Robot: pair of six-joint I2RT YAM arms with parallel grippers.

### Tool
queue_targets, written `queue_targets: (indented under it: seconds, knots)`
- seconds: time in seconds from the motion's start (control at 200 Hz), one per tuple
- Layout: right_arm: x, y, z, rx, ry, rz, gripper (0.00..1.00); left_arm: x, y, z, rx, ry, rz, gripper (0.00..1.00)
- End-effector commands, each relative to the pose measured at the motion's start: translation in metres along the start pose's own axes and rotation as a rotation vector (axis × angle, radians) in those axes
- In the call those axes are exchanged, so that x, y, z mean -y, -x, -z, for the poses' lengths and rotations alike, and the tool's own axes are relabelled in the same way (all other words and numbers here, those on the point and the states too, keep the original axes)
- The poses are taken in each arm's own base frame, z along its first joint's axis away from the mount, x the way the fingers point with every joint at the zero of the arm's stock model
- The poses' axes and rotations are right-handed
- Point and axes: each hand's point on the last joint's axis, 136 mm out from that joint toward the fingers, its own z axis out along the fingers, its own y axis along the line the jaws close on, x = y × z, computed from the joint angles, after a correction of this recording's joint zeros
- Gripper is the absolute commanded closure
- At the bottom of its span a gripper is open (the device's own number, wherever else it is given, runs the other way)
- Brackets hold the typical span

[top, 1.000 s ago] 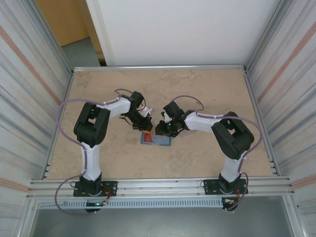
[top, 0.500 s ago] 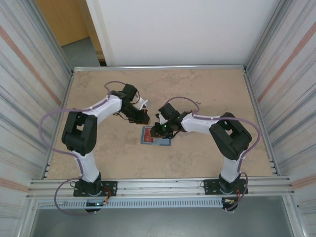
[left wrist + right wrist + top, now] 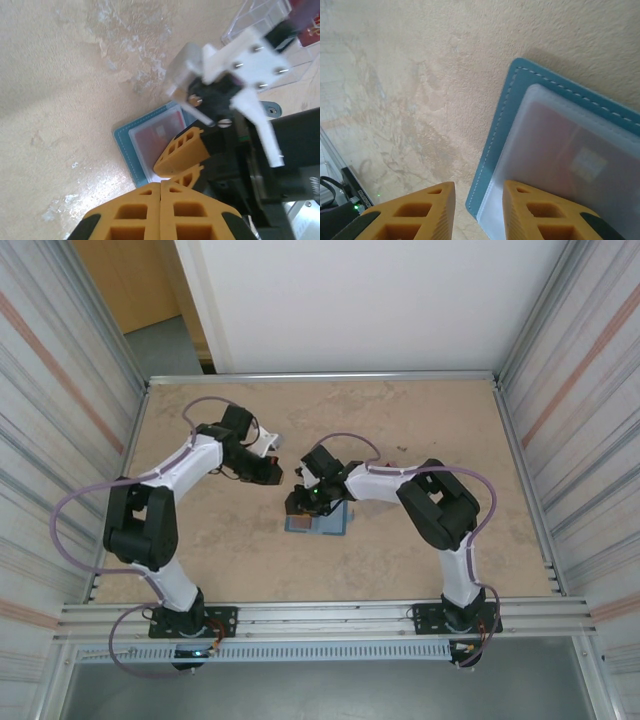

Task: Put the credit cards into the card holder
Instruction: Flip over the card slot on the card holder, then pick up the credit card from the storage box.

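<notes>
Right gripper [image 3: 479, 192]: slightly parted, empty, shifted over card holder [image 3: 502, 120] edge | left gripper [image 3: 160, 185]: clenched, withdrawn from holder | credit card [image 3: 162, 134]: pocketed, insertion apparently done

A robot test cell: aluminium rails [image 3: 320, 375] frame the table [image 3: 420, 410]; ribbed panels [image 3: 60, 420] wall its sides.

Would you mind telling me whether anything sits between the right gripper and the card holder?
Nothing visible does. The right gripper hangs with its jaws slightly apart right over a corner of the card holder.
</notes>
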Motion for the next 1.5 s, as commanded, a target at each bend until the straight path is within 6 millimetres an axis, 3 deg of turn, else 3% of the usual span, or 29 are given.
queue_targets:
  seconds: [0.0,0.135,0.321,0.451,0.672,0.802,0.997,1.218,1.338,1.368,1.493]
  knots:
    - [0.004,-0.003,-0.005,-0.028,-0.007,-0.016,0.7,-0.001,-0.003,0.007,0.011,0.014,-0.048,0.97]
    - [0.0,0.002,0.013,0.007,-0.008,0.01,0.7,0.0,-0.007,0.0,0.0,-0.004,-0.052,0.98]
    - [-0.006,0.006,0.073,0.117,-0.075,0.1,0.68,0.005,-0.017,-0.014,-0.046,0.025,-0.134,0.99]
    - [0.018,0.003,0.117,0.174,-0.183,0.115,0.66,0.016,-0.026,-0.027,-0.089,0.022,-0.191,1.0]
    - [0.067,-0.004,0.194,0.248,-0.352,0.085,0.64,0.047,-0.011,-0.03,-0.117,0.037,-0.293,0.98]
    - [0.087,-0.001,0.227,0.287,-0.405,0.053,0.58,0.071,0.003,-0.031,-0.149,0.005,-0.307,0.98]
    - [0.115,0.007,0.277,0.357,-0.514,0.024,0.49,0.099,0.044,-0.038,-0.082,0.027,-0.398,1.0]
    - [0.145,0.009,0.307,0.374,-0.601,-0.001,0.35,0.125,0.086,-0.061,-0.014,0.036,-0.426,1.0]
    - [0.156,0.013,0.308,0.362,-0.606,0.01,0.33,0.147,0.091,-0.075,-0.024,0.021,-0.492,1.0]
    - [0.157,0.015,0.308,0.364,-0.602,0.015,0.33,0.146,0.087,-0.09,-0.056,0.021,-0.493,1.0]
    - [0.157,0.023,0.299,0.352,-0.561,0.037,0.33,0.16,0.083,-0.107,-0.094,0.012,-0.545,1.0]
